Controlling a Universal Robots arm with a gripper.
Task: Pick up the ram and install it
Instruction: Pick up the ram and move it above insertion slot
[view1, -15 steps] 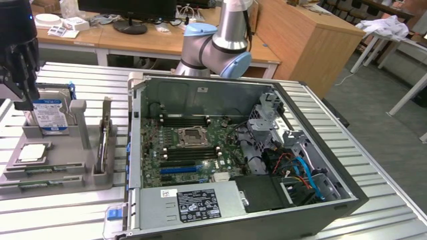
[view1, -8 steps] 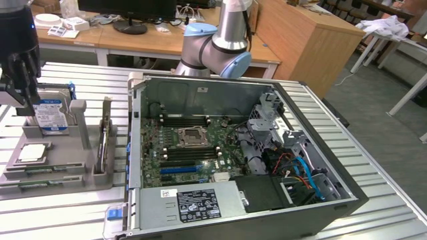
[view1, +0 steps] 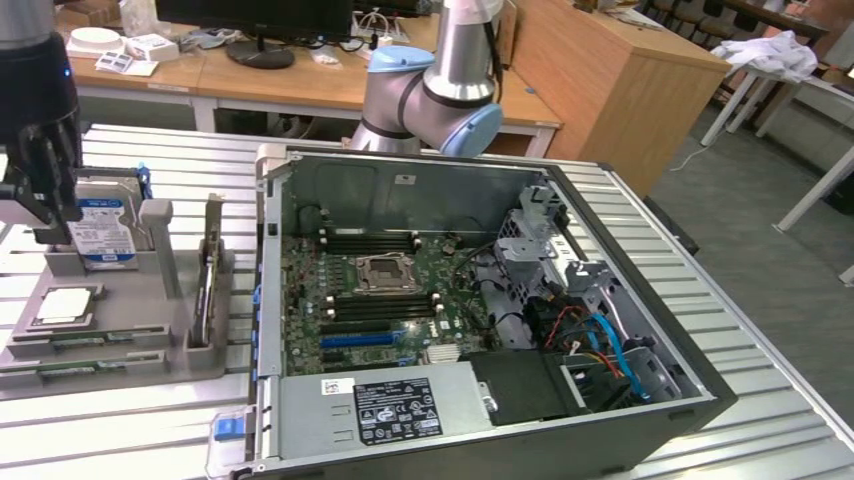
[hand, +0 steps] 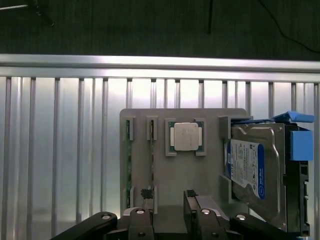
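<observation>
Wrist view is catching the hand (hand: 167, 197) hovering, fingers apart, near the ram (hand: 152, 162); exterior view is bringing in the open computer case (view1: 387, 195).

Green ram (hand: 128, 165), grey tray (hand: 190, 175) — silver hard drive (hand: 272, 165), blue label (hand: 247, 170)

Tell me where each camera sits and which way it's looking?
Exterior view: above the table, angled down at the open computer case and the grey parts holder on the exterior view's left; the arm and gripper show.
Wrist view: on the wrist, looking straight down onto the holder; the open gripper's fingertips show.
Shared: the holder, the hard drive and the processor.
</observation>
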